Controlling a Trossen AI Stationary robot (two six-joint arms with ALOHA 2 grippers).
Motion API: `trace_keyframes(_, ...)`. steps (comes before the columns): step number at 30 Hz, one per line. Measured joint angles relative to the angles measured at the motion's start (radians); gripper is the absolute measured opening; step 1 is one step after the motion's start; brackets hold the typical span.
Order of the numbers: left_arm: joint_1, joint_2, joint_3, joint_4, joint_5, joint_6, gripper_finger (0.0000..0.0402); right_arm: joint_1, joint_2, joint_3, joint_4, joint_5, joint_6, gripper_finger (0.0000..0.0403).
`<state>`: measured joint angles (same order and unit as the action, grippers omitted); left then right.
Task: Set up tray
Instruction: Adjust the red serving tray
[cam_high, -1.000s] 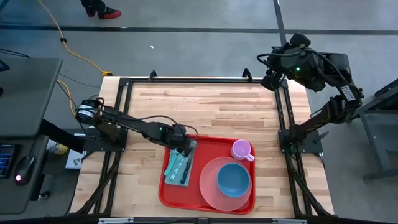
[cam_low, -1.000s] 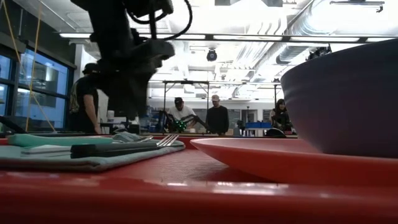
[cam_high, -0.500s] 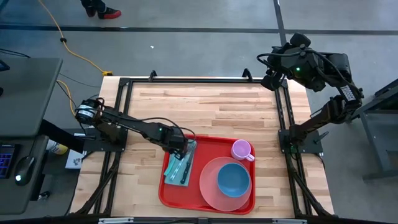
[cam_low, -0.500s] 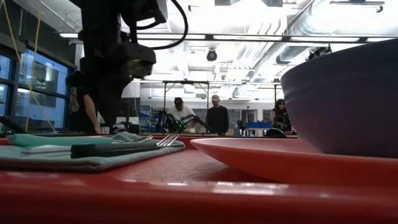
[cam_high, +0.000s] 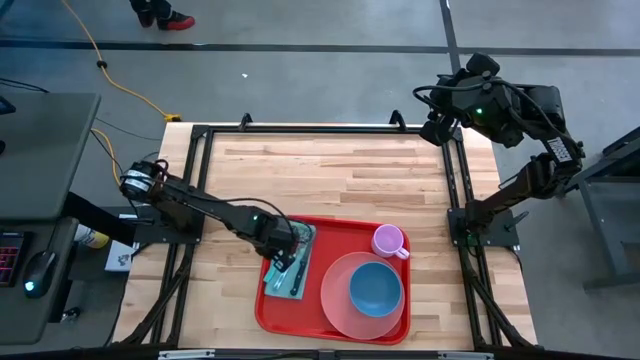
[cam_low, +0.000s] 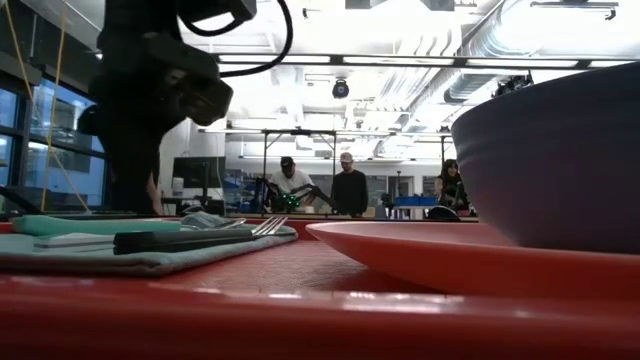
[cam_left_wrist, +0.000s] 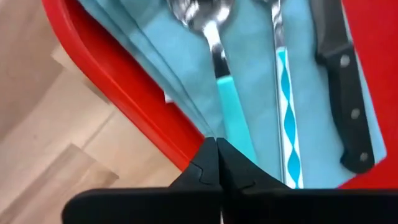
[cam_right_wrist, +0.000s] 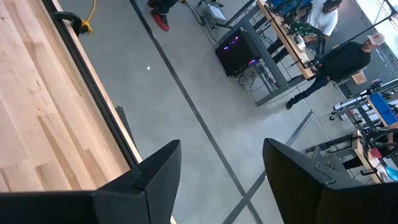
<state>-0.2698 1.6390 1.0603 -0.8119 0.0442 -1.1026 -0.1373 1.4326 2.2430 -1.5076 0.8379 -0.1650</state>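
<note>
High view: tray sits on the table at its near edge, roughly centred. On it: blue-green napkin along the tray's left edge carrying cutlery, pink plate toward the tray's right near corner with a blue bowl on it, pink mug by the tray's far right corner. Left gripper is over the far end of the napkin, left arm reaching in from the table's left edge. Right gripper is parked past the table's far right corner, well apart from the tray. Low view: napkin with cutlery stacked on top, fork tines pointing toward the plate; bowl looms at the right; left arm comes down behind the napkin; people stand in the room behind. Left wrist view: fingers are pressed together, tips touching, nothing between them, just above the tray's rim; teal-handled spoon, striped-handled utensil and black-handled knife lie side by side on the napkin. Right wrist view: fingers spread wide and empty, looking at the floor beside the table's edge.
</note>
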Motion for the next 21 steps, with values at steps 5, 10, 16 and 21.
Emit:
trace_keyframes(5, -0.045, 0.013, 0.0, 0.006, 0.029, -0.011, 0.0009, 0.0, 0.0, 0.0, 0.001, 0.0, 0.001, 0.0206)
trace_keyframes(10, -0.081, 0.024, 0.0, 0.008, 0.057, -0.047, 0.0017, 0.0, 0.0, 0.0, 0.001, 0.0, 0.005, 0.0206)
trace_keyframes(16, -0.113, 0.037, -0.001, 0.004, 0.078, -0.064, 0.0008, 0.0, 0.0, 0.0, 0.001, -0.003, 0.007, 0.0206)
trace_keyframes(21, -0.118, 0.035, 0.0, 0.009, 0.083, -0.077, 0.0016, 0.0, 0.0, 0.0, 0.002, -0.003, 0.008, 0.0206)
